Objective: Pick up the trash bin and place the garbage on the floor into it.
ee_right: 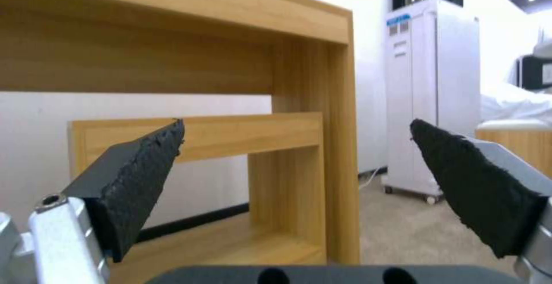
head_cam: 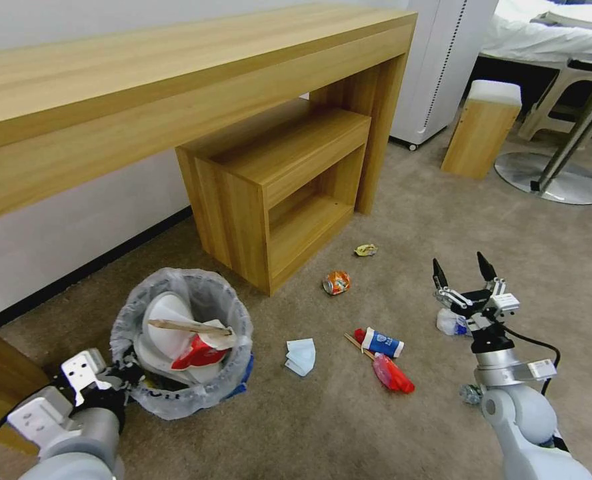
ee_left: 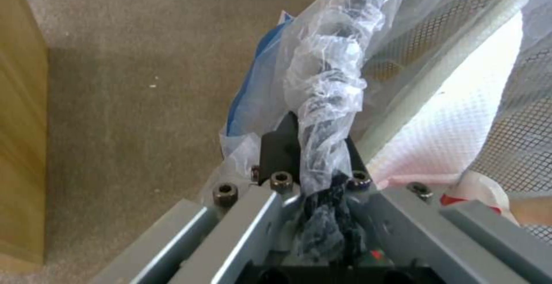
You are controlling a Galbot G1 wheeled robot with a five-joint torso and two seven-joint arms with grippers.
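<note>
**Head view: bin held by its lined rim, litter waiting on the carpet**

Risk came first. The left gripper held the trash bin only by a pinch of rim and crinkly bag, so the liner could slip or tear and the loaded bin tip, spilling the slipper, cup and wooden stick already inside. Its jaws were clamped tight on that rim, the bin at the lower left beside the wooden shelf unit.

Across the floor lay the folded face mask, crushed can, yellow wrapper and a red-and-blue cluster. At the right, the right gripper hovered well above the floor, fingers spread wide, holding nothing; a careless descent might scatter the white scrap below.
</note>
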